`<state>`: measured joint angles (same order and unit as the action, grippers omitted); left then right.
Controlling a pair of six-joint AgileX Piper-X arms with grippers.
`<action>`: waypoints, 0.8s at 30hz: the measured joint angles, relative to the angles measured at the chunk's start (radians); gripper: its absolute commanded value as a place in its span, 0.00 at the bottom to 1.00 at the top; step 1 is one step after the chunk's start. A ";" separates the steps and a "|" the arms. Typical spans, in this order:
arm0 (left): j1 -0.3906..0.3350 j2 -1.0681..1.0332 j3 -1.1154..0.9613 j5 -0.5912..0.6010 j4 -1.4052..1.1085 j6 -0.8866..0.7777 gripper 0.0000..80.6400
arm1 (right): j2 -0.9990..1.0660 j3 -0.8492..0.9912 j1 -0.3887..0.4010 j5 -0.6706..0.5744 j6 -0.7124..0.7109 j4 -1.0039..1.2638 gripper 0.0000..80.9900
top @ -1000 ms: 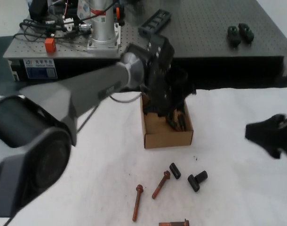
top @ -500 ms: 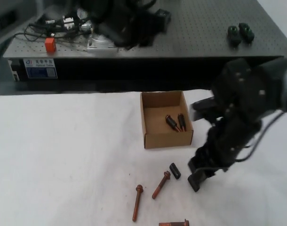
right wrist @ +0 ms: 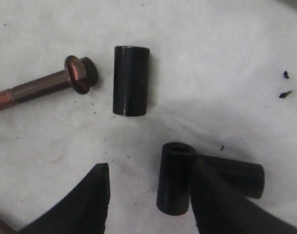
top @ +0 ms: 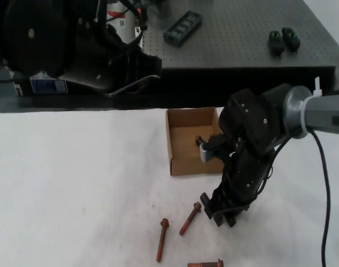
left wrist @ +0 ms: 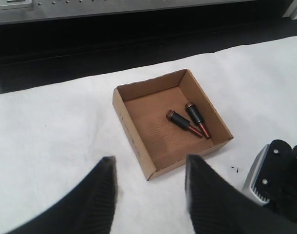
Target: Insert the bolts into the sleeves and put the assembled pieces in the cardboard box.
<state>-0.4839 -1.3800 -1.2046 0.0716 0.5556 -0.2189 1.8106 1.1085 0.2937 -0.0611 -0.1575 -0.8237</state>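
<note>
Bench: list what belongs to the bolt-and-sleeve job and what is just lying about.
Job:
cardboard box
two assembled pieces inside it
loose bolts
three loose sleeves
right gripper, open over the sleeves

Lying about:
black tray
two dark knobs
Both sit on the metal plate behind.

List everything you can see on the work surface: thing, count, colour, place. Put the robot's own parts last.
Cardboard box: one, brown, on the cloth.
Assembled pieces: two, copper bolts in black sleeves, inside the box.
Loose bolts: three, copper, on the cloth near the box.
Loose sleeves: three, black, beside the bolts.
Cloth: one, white, under all these.
Left gripper: black, open, raised, facing the box.
Right gripper: black, open, over the loose sleeves.
</note>
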 measured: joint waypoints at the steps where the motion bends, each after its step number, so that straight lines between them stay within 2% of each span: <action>1: 0.000 0.005 0.000 0.000 -0.002 0.000 0.42 | 0.000 0.000 0.000 0.000 0.000 0.000 0.47; 5: 0.000 0.007 0.003 0.000 -0.005 0.000 0.42 | 0.011 0.007 0.000 0.002 -0.001 -0.011 0.41; 12: 0.000 0.007 0.003 0.000 -0.007 0.000 0.42 | 0.027 0.006 0.000 -0.058 -0.002 -0.055 0.41; 15: 0.000 0.007 0.003 0.000 -0.007 0.000 0.42 | 0.037 0.001 0.000 -0.002 -0.002 -0.076 0.41; 24: 0.000 0.007 0.003 0.000 -0.007 0.000 0.42 | 0.037 0.001 0.006 0.018 -0.002 -0.038 0.41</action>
<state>-0.4839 -1.3732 -1.2017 0.0716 0.5484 -0.2189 1.8479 1.1092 0.2994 -0.0430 -0.1599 -0.8614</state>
